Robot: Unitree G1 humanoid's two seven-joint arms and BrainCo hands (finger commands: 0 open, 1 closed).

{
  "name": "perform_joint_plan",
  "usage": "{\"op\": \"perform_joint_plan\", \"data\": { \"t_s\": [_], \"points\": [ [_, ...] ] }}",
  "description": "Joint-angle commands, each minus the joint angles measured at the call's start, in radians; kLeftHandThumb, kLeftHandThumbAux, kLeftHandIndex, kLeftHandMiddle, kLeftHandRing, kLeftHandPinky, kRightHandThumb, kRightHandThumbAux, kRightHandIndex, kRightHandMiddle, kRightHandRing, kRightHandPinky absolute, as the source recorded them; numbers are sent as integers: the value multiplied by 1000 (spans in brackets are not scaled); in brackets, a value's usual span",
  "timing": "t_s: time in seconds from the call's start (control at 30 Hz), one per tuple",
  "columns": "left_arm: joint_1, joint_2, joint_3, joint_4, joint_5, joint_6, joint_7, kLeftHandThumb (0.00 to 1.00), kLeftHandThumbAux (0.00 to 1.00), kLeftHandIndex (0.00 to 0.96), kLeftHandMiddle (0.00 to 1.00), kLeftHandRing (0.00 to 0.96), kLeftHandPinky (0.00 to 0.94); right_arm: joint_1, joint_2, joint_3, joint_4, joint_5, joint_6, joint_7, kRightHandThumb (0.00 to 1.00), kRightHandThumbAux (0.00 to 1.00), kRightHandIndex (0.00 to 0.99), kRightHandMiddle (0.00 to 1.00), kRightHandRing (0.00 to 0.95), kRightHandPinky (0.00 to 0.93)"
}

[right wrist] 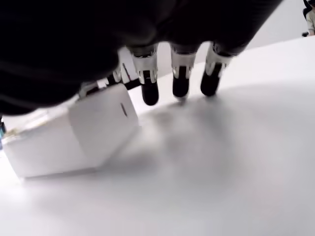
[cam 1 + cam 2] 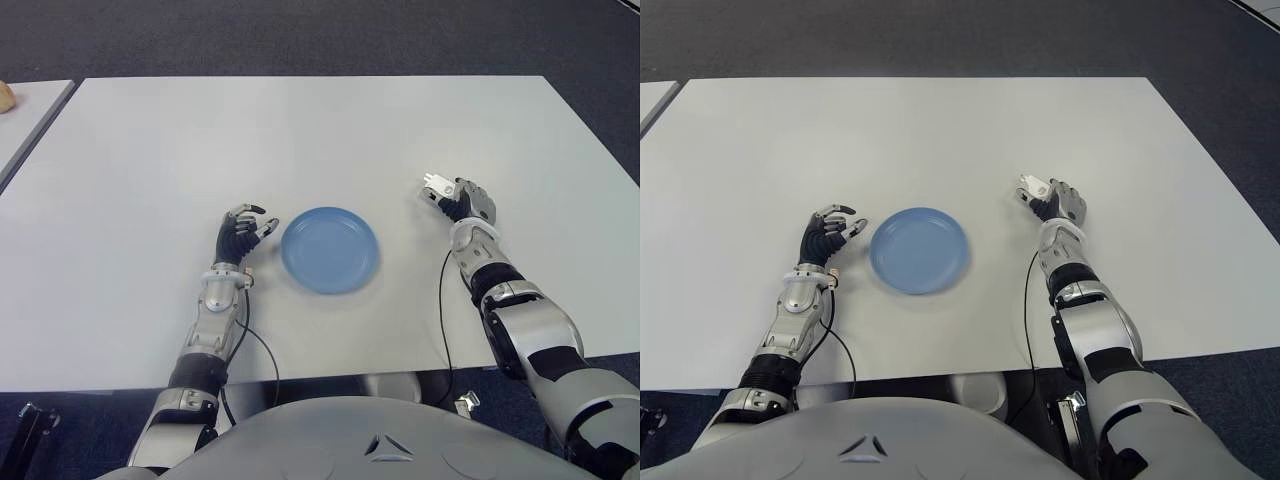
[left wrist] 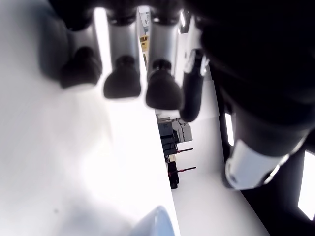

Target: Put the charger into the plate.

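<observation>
The white charger [image 2: 432, 187] is at the fingertips of my right hand [image 2: 447, 200], to the right of the blue plate [image 2: 329, 249] with a strip of bare table between them. In the right wrist view the charger [image 1: 74, 132] sits tilted, on the table, at the thumb side while the other fingers [image 1: 180, 84] reach down past it. The plate lies flat with nothing in it. My left hand [image 2: 243, 232] shows just left of the plate, fingers loosely bent and holding nothing.
The white table [image 2: 300, 130] stretches far beyond both hands. A second table [image 2: 25, 110] stands at the far left with a small brownish object [image 2: 5, 96] on its edge. Dark carpet surrounds the tables.
</observation>
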Motion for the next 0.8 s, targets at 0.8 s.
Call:
{"op": "perform_joint_plan", "data": {
  "t_s": [0.8],
  "points": [
    [10, -1, -1, -17, 10, 50, 3, 705, 720, 437, 828, 838, 837, 56, 30, 104, 78, 5, 29, 111, 578, 209, 0, 0, 0, 0]
  ]
}}
